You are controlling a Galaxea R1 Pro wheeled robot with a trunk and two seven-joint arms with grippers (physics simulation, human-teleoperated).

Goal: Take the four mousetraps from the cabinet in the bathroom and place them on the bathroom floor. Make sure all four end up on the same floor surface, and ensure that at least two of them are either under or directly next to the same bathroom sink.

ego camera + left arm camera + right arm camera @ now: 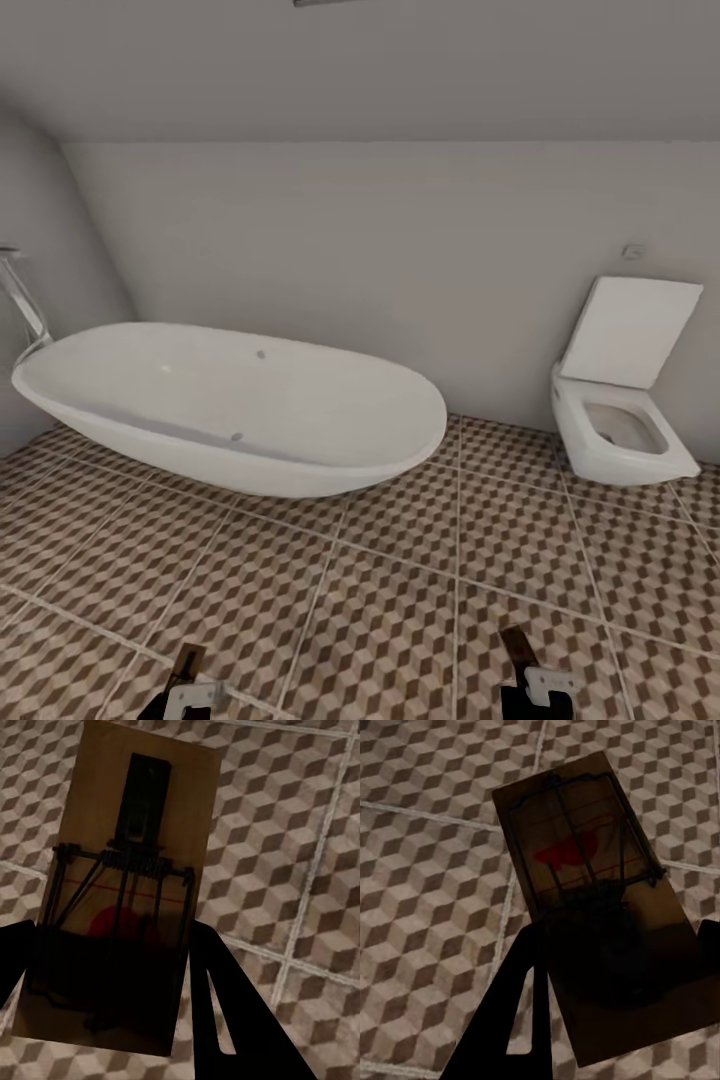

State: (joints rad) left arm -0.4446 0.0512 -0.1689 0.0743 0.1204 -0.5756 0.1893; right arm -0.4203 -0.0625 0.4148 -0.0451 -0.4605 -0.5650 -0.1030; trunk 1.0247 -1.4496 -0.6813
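So each arm is carrying a trap right now: the left claw [112, 967] is clamped on a flat tan wooden mousetrap with dark wire and a red dot [127, 892], and the right claw [619, 945] grips a second tan wooden mousetrap [585, 870], both held above the brown-and-beige cube-pattern tiled bathroom floor [400, 590]. Ahead there's a white oval bathtub [230, 410] and a white wall-hung toilet [620, 420]. My guess is roughly halfway: none down yet, sink spot to find
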